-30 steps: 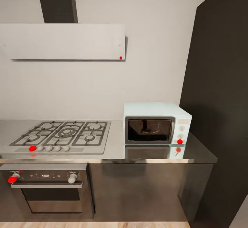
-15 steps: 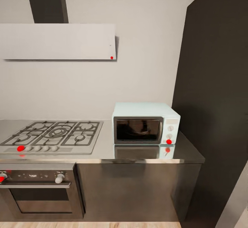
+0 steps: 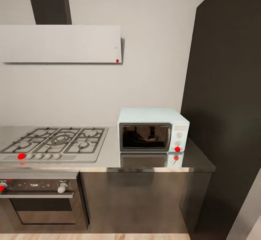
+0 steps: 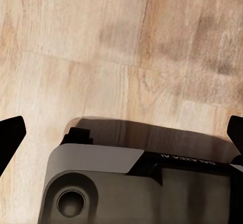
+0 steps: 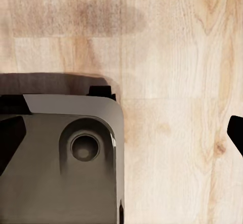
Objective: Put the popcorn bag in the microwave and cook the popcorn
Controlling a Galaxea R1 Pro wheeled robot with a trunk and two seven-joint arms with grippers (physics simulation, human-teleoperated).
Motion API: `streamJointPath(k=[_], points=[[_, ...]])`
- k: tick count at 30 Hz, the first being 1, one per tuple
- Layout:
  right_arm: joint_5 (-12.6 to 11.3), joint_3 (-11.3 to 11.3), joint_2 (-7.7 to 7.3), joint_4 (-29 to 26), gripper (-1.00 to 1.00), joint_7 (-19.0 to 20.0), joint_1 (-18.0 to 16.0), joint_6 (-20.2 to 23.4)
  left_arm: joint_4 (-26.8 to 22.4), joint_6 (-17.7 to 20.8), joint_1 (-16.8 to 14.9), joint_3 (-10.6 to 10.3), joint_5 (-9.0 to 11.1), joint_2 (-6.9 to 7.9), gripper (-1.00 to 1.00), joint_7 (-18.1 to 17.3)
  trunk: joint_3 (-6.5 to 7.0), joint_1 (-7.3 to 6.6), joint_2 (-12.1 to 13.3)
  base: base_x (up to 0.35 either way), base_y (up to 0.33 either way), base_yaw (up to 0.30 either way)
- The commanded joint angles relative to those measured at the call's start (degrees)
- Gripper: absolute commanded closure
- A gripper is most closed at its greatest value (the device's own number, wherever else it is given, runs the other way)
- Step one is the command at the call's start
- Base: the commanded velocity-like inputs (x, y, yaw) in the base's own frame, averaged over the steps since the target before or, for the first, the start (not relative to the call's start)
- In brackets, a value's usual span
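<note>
The left gripper (image 4: 121, 133) hangs over the wooden floor (image 4: 101, 41); its two dark fingertips (image 4: 10, 135) sit at opposite edges of the left wrist view, spread wide apart with nothing between them. Below it lies the grey corner of the robot's base (image 4: 101, 183). The right gripper (image 5: 121, 133) is likewise spread wide and holds nothing, one fingertip (image 5: 9, 135) over the base (image 5: 61, 158) and the other over bare floor planks (image 5: 172, 82).

In the head view, the microwave (image 3: 153, 129) stands on the countertop (image 3: 195, 160) at about 4 o'clock from the picture's centre, its dark glass door shut and its knobs on the right panel, the lowest marked red. At 9 o'clock from the microwave, just beside it, is the steel gas hob (image 3: 54, 142), with the built-in oven (image 3: 40, 203) beneath. A pale extractor hood (image 3: 61, 43) hangs at 12 o'clock from the hob. A tall dark cabinet (image 3: 224, 106) rises at 3 o'clock from the microwave, close to it. The popcorn bag's place cannot be told.
</note>
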Motion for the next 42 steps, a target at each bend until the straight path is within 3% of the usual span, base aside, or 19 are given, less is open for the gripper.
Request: streamJointPath(k=[1, 5, 6, 10, 17, 20, 22, 25, 27, 29, 34, 39, 42], points=[[0.4, -0.5, -0.04, 0.2, -1.00, 0.2, -0.1, -0.2, 0.1, -0.2, -0.1, -0.5, 0.6, -0.01, -1.00, -0.2, -0.07, 0.00, 0.0, 0.000, 0.000, 0.000], [0.7, 0.0, 0.93, -1.3, -1.00, 1.0, -0.1, 0.3, 0.1, -0.2, -0.1, -0.5, 0.6, 0.03, -1.00, -0.2, -0.07, 0.00, 0.0, 0.000, 0.000, 0.000], [0.6, 2.4, 1.33, -11.6, -1.00, 1.8, -0.2, 2.5, 0.1, -0.2, -0.1, -0.5, 0.6, 0.05, -1.00, -0.2, -0.07, 0.00, 0.0, 0.000, 0.000, 0.000], [0.1, 4.8, 1.41, -26.6, -1.00, 4.5, -0.1, 14.2, 0.1, -0.2, -0.1, -0.5, 0.6, 0.07, -1.00, -0.2, -0.07, 0.00, 0.0, 0.000, 0.000, 0.000], [-0.4, 5.1, 1.46, -57.1, -1.00, 11.5, -0.1, 34.5, 0.1, -0.2, -0.1, -0.5, 0.6, 0.01, -1.00, -0.2, -0.07, 0.00, 0.0, 0.000, 0.000, 0.000], [-0.4, 5.0, 1.50, -68.3, -1.00, 12.6, -0.1, 41.6, 0.1, -0.2, -0.1, -0.5, 0.6, -0.01, -1.00, -0.2, -0.07, 0.00, 0.0, 0.000, 0.000, 0.000], [-0.5, 5.0, 1.51, -81.2, -1.00, 12.9, -0.1, 52.2, 0.1, -0.2, -0.1, -0.5, 0.6, 0.03, -1.00, -0.2, -0.07, 0.00, 0.0, 0.000, 0.000, 0.000], [-2.4, 5.1, 1.38, -89.7, -1.00, 13.0, -0.1, 57.1, 0.1, -0.2, -0.1, -0.5, 0.7, 0.07, -1.00, -0.2, -0.07, 0.00, 0.0, 0.000, 0.000, 0.000], [-2.9, 4.8, 1.32, -91.2, -1.00, 12.9, 0.2, 57.2, 0.1, -0.2, -0.1, -0.5, 0.6, 0.02, -1.00, -0.2, -0.07, 0.00, 0.0, 0.000, 0.000, 0.000], [-2.9, 2.8, 1.27, -91.4, -1.00, 12.7, -2.7, 54.5, 0.1, -0.2, -0.1, -0.5, 0.6, -0.01, -1.00, -0.3, -0.07, 0.00, 0.0, 0.000, 0.000, 0.000], [-3.1, 1.6, 1.31, -91.5, -1.00, 12.5, -6.5, 45.7, 0.1, -0.3, -0.1, -0.5, 0.6, 0.02, -1.00, -0.3, -0.07, 0.00, 0.0, 0.000, 0.000, 0.000], [-6.9, 1.3, 1.52, -91.2, -1.00, 12.2, -6.9, 37.0, 0.0, -0.3, -0.1, -0.5, 0.6, 0.01, -1.00, -0.3, -0.07, 0.00, 0.0, 0.000, 0.000, 0.000], [-7.6, 1.3, 1.58, -91.2, -1.00, 12.2, -6.9, 33.6, 0.0, -0.3, -0.1, -0.5, 0.6, -0.01, -1.00, -0.3, -0.07, 0.00, 0.0, 0.000, 0.000, 0.000]])
